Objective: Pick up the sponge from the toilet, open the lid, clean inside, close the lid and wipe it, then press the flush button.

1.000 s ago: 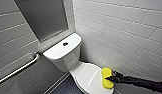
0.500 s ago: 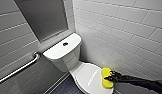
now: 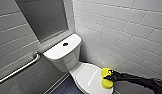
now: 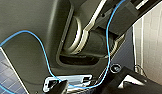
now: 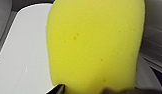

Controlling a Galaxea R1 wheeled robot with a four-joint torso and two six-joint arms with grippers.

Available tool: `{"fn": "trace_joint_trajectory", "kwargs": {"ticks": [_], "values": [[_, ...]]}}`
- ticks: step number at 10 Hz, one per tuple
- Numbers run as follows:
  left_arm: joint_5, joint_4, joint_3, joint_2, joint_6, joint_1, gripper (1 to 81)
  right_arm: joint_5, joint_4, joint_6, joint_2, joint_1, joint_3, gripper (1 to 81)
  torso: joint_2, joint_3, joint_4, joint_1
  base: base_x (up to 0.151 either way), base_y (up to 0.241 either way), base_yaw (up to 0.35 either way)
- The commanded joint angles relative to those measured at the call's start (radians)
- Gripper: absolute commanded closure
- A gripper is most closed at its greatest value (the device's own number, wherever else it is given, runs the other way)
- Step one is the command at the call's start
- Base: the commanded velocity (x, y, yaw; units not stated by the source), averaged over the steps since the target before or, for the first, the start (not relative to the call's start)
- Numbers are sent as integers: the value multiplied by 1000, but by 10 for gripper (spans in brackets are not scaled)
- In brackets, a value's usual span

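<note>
We record the right gripper (image 3: 107, 78) open at the sponge (image 3: 105, 73), reaching in from the right of the head view. The sponge lies flat near the outer rim of the lid (image 3: 88, 76), which lies shut on the toilet (image 3: 64, 51). In the right wrist view the sponge's yellow face sits close over the white lid. A grab bar (image 3: 19, 68) runs along the tiled wall (image 3: 122, 27) beside the tank.

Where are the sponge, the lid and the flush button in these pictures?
sponge (image 3: 105, 73): head view, on its upper yellow end.
lid (image 3: 88, 77): head view, on the middle of its white top face.
flush button (image 3: 65, 44): head view, on its dark round centre.
</note>
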Motion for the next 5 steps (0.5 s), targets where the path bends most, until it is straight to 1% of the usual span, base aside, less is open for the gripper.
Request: {"fn": "trace_joint_trajectory", "kwargs": {"ticks": [1,5], "values": [[81,1,19,-15,2,44,10,84,-59,-8,43,49,44,10,0,0,0,0,0,0,0],[82,3,21,-15,2,44,10,110,-57,-6,31,10,61,10,-1,1,0,-2,0,0,0]]}}
